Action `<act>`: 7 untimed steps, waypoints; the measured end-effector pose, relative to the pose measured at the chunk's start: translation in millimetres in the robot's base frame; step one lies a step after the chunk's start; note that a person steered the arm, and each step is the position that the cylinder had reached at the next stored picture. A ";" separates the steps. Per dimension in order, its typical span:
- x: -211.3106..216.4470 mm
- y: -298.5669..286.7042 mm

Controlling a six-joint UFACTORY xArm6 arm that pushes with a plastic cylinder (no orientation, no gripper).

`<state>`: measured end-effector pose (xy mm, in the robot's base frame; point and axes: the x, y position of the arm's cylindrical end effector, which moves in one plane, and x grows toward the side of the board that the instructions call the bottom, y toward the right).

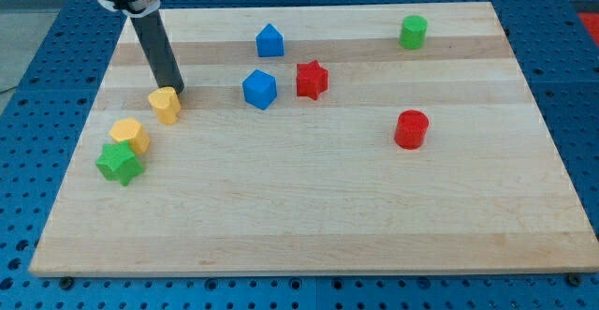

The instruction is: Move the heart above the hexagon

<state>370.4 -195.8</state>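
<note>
A yellow heart point(165, 105) lies on the wooden board point(309, 216) at the view's left. A yellow hexagon point(129, 136) lies just below and to the left of it, a small gap between them. My tip point(176, 92) stands right at the heart's upper right edge, touching it or nearly so. The dark rod rises from there toward the view's top left.
A green star point(119, 163) touches the hexagon's lower left. A blue cube point(259, 89) and a red star point(312, 80) sit in the upper middle, a blue house-shaped block point(270, 40) above them. A red cylinder point(411, 129) and a green cylinder point(413, 31) are at the right.
</note>
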 end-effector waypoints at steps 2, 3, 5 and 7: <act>5.4 52.4; 25.6 34.1; 34.3 1.3; 0.3 18.2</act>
<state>370.7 -177.6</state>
